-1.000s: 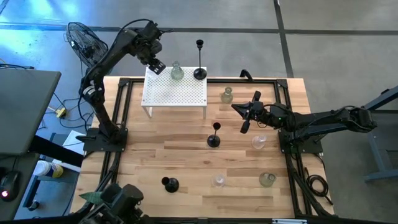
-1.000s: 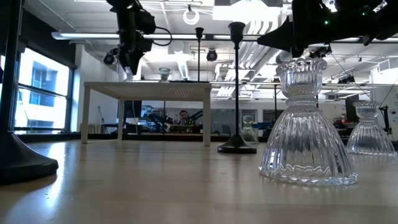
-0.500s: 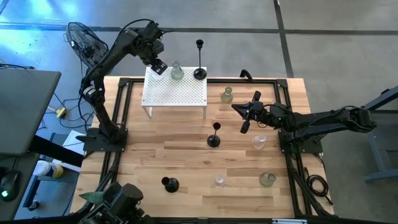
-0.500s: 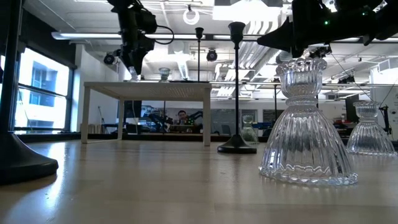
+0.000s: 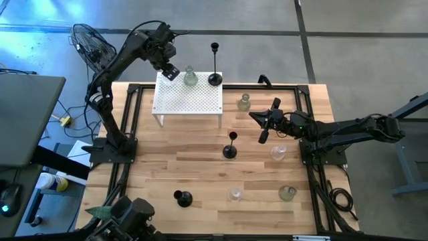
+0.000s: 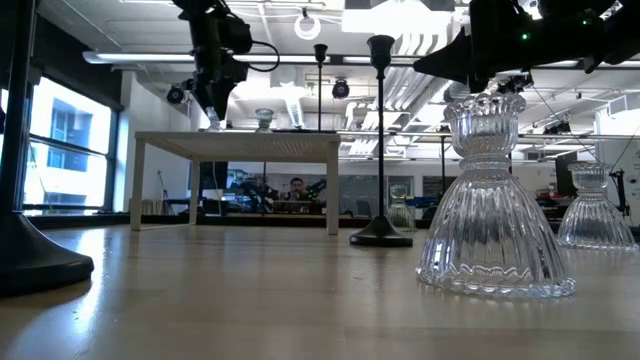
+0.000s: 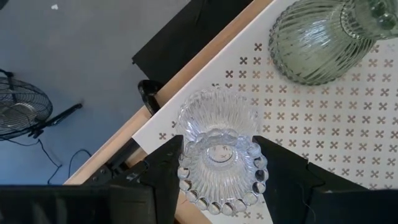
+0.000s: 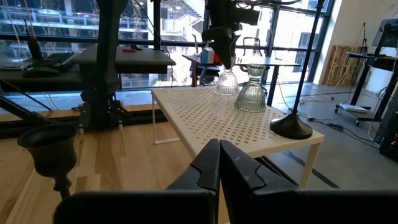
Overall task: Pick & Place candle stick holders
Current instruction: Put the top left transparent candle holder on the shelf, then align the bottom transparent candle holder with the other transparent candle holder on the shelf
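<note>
Putting a glass holder on the little white table

The left claw is part open around an upright clear ribbed glass holder, right over the corner of the white table with holes, beside the pale-green holder. The right claw is closed and empty above the tabletop, near a thin black holder.
</note>
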### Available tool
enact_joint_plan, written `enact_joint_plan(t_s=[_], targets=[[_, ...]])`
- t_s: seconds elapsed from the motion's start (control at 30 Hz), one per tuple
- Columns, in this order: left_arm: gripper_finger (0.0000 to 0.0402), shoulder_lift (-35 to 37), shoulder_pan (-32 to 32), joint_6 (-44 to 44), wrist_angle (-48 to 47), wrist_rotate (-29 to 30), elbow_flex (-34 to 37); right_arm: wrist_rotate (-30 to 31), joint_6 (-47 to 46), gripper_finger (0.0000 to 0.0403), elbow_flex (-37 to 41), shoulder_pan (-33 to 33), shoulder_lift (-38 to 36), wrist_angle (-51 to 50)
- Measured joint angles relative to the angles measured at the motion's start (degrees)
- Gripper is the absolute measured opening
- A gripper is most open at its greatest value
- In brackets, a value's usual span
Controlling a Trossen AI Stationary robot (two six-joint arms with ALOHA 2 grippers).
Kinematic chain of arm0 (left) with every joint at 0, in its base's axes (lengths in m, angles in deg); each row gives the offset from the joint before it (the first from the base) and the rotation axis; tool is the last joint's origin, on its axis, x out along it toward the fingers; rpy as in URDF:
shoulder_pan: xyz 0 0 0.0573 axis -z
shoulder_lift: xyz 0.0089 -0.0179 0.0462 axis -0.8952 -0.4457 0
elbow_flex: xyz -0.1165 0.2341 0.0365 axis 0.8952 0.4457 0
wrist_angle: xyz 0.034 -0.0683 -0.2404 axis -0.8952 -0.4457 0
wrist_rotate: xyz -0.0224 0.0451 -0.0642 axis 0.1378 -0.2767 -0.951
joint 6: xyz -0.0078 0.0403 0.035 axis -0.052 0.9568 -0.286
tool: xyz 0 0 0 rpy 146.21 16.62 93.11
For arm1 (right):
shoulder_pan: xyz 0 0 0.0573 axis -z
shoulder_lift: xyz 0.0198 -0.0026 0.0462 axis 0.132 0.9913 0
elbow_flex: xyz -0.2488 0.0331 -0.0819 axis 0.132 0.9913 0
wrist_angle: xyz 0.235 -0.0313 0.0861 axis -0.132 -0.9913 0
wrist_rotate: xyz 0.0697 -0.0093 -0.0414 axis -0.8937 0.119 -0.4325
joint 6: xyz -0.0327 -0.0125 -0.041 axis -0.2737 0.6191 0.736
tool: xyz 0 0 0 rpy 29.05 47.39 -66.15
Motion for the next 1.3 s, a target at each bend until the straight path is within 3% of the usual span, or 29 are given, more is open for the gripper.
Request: enact_joint_plan(t_s=[0.37, 0.47, 0.67, 0.8, 1.03, 1.17, 1.3], targets=[[0.0229, 0.05, 0.0, 0.61, -0.24, 0.78, 0.0, 0.0, 0.0, 0.0001, 0.0, 0.0, 0.0, -0.02], [0.0229, 0.31, 0.02, 1.51, -1.09, 2.5, -1.21, 0.0, 0.0, 0.0001, 0.0, 0.0, 0.0, -0.02], [0.0225, 1.03, 0.07, 1.62, -5.79, 3.6, -10.69, 0.0, 0.0, 0.0001, 0.0, 0.01, 0.0, -0.04], [0.0189, 4.57, 3.07, 1.61, -6.23, 3.93, -13.87, 0.0, 0.01, 0.0002, 0.0, 0.0, 0.0, -0.04], [0.0072, 15.99, 17.91, -0.03, -0.19, 4.41, -8.83, 0.0, 0.09, 0.0001, 0.0, 0.0, 0.0, -0.22], [0.0011, 24.48, 31.58, -2.59, 12.64, 7.03, 2.4, 0.08, 0.0, 0.0, -0.25, -1.37, -0.04, -2.16], [0.0013, 33.0, 43.36, -3.06, 27.58, 13.66, 18.68, 2.53, -1.52, 0.0, -3.98, -4.84, -0.29, -13.32]])
